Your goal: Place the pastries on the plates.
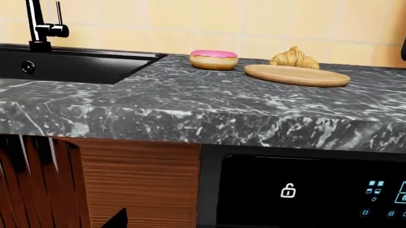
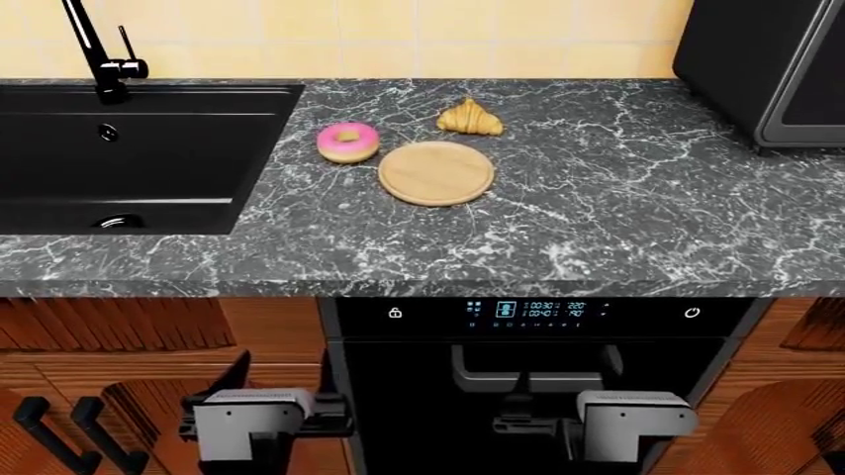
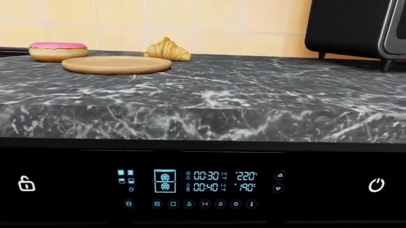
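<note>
The pink donut [image 2: 347, 142] sits flat on the marble counter [image 2: 595, 213], just beside the left edge of the wooden plate [image 2: 436, 172]; might be touching, hard to tell; the croissant [image 2: 469, 117] lies just behind that plate, toward the tiled wall; the plate itself is bare; only this one plate shows up in any view; sink [image 2: 133, 148] with a black faucet [image 2: 99, 54] is off to the left, a black appliance [image 2: 766, 64] sits at the far right corner; oven panel [image 2: 528, 312] glows below the counter edge; both arms hang low in front of the cabinets, left hand [image 2: 264, 416] and right hand [image 2: 620, 421] well apart from everything; can't tell if either hand is open or closed.
</note>
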### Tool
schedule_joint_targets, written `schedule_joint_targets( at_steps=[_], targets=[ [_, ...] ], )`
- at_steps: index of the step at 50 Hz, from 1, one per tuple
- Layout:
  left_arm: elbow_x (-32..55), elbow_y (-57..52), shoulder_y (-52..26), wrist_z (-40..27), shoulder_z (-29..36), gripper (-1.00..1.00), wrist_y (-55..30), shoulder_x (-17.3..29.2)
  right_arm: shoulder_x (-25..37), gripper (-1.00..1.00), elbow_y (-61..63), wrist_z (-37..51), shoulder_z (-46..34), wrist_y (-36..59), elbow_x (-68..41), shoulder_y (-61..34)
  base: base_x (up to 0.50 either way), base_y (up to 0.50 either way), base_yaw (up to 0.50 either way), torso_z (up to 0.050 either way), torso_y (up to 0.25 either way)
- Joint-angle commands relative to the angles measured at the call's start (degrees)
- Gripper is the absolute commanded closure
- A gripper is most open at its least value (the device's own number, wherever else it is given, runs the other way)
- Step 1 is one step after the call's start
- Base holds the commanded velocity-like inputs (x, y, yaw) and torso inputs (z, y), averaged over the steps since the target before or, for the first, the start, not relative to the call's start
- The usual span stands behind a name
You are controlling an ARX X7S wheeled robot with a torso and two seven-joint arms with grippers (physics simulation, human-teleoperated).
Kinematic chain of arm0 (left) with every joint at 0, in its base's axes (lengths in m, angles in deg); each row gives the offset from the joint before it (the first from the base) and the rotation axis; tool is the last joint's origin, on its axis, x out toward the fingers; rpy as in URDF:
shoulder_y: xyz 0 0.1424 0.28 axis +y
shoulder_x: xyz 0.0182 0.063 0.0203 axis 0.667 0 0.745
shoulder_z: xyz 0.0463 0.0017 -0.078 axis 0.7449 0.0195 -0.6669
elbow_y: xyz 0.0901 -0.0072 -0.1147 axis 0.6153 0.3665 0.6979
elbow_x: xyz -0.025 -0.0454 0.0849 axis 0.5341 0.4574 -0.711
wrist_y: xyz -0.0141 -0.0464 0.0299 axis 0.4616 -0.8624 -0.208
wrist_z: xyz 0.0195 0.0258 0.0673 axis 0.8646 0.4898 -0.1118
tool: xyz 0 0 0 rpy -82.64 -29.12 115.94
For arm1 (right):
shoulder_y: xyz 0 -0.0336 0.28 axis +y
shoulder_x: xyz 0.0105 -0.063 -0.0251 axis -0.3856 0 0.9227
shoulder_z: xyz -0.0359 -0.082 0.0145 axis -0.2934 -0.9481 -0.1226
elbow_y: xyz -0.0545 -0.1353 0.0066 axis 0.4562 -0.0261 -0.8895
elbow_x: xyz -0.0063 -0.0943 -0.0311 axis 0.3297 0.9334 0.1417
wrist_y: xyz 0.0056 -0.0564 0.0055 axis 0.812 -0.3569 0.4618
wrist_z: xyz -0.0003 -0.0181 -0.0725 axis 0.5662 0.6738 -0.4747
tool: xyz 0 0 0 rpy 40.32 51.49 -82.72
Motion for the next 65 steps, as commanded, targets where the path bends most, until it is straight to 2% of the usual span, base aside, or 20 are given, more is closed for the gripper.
schedule_joint_targets(
  at_steps=[1,4,5,6,7,8,9,20,27,33,38,42,52,56,61,65],
  targets=[
    [8.2,-12.5,-3.1,-1.6,-2.4,-1.00,-14.4,3.9,3.1,-1.00,16.5,0.9,2.2,15.6,-5.5,-2.0,0.00,0.00,0.00,0.000,0.000],
    [11.9,-20.4,-5.1,-4.4,-3.6,-1.00,-26.9,6.5,4.9,-1.00,21.6,0.4,3.2,23.3,-8.7,-4.9,0.00,0.00,0.00,0.000,0.000],
    [20.5,-29.0,-13.7,-10.8,-8.4,-1.00,-35.5,12.7,12.1,-1.00,30.2,1.4,11.8,31.9,-17.2,-13.5,0.00,0.00,0.00,0.000,0.000],
    [11.9,-34.4,-22.3,-2.2,-15.2,-1.00,-44.1,4.1,3.5,-1.00,34.2,-7.2,17.2,40.5,-12.3,-22.1,0.00,0.00,0.00,0.000,0.000],
    [6.6,-35.6,-30.0,6.4,-16.0,-1.00,-52.7,0.0,2.4,-1.00,35.6,-13.0,17.9,49.1,-13.0,-27.2,0.00,0.00,0.00,0.000,0.000],
    [6.3,-35.3,-30.0,9.0,-15.7,-1.00,-61.3,0.1,2.4,-1.00,35.4,-13.0,17.9,57.7,-13.0,-27.1,0.00,0.00,0.00,0.000,0.000],
    [6.4,-35.3,-30.2,8.9,-15.7,-1.00,-69.2,0.1,2.3,-1.00,34.9,-13.1,17.9,61.7,-12.9,-26.9,0.00,0.00,0.00,0.000,0.000],
    [6.0,-33.2,-34.5,8.3,-13.6,-1.00,-69.7,1.3,3.4,-1.00,31.4,-13.6,17.1,61.9,-13.3,-31.6,0.00,0.00,0.00,0.000,0.000],
    [6.4,-20.3,-49.1,10.7,-11.6,-1.00,-72.4,3.5,7.3,-1.00,24.0,-16.2,16.7,70.8,-16.0,-47.8,0.00,0.00,0.00,0.000,0.000],
    [4.8,-11.3,-57.8,11.8,-7.1,-1.00,-71.0,5.1,8.8,-1.00,16.0,-18.4,15.9,72.8,-16.9,-57.2,0.00,0.00,0.00,0.000,0.000],
    [5.5,-5.4,-63.8,13.5,-6.1,-1.00,-71.7,4.6,9.0,-1.00,11.6,-19.3,16.5,72.7,-17.3,-61.2,0.00,0.00,0.00,0.000,0.000],
    [4.9,0.1,-68.0,14.7,-2.9,-1.00,-70.6,4.5,9.6,-1.00,6.3,-20.1,15.2,72.1,-16.8,-64.7,0.00,0.00,0.00,0.000,0.000],
    [4.9,4.1,-71.5,15.3,-1.2,-1.00,-72.0,4.6,9.8,-1.00,4.0,-20.2,14.6,72.8,-16.9,-68.2,0.00,0.00,0.00,0.000,0.000],
    [4.9,10.7,-76.2,17.6,0.4,-1.00,-71.3,5.0,10.4,-1.00,2.2,-19.8,14.7,72.5,-16.3,-69.9,0.00,0.00,0.00,0.000,0.000],
    [3.1,18.9,-81.8,18.4,2.7,-1.00,-67.5,4.7,11.1,-1.00,-10.1,-22.0,9.9,68.9,-14.1,-78.7,0.00,0.00,0.00,0.000,0.000],
    [2.9,20.9,-83.2,18.5,3.3,-1.00,-66.8,4.2,11.2,-1.00,-15.0,-23.5,8.2,67.0,-13.6,-81.2,0.00,0.00,0.00,0.000,0.000]
  ],
)
